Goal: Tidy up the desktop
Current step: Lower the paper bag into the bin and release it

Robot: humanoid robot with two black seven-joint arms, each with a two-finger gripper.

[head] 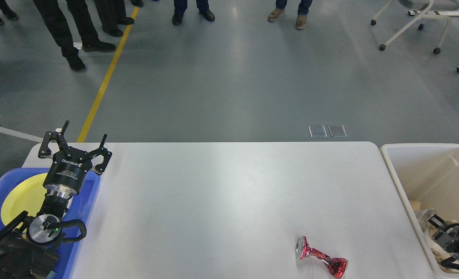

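The large white rounded-corner desktop (221, 193) is lying between two containers and carrying one leftover, a crushed red metal can (321, 257) near its front edge. The right gripper (452, 242) is sitting low inside the beige plastic bin (398, 182) among pale crumpled waste; it looks too dark to judge its fingers. It should be lifting clear of the bin wall before reaching for the can's narrow waist. The left gripper (83, 140) is hovering, fingers spread, over the blue tray (92, 193) holding a yellow plate (22, 197).
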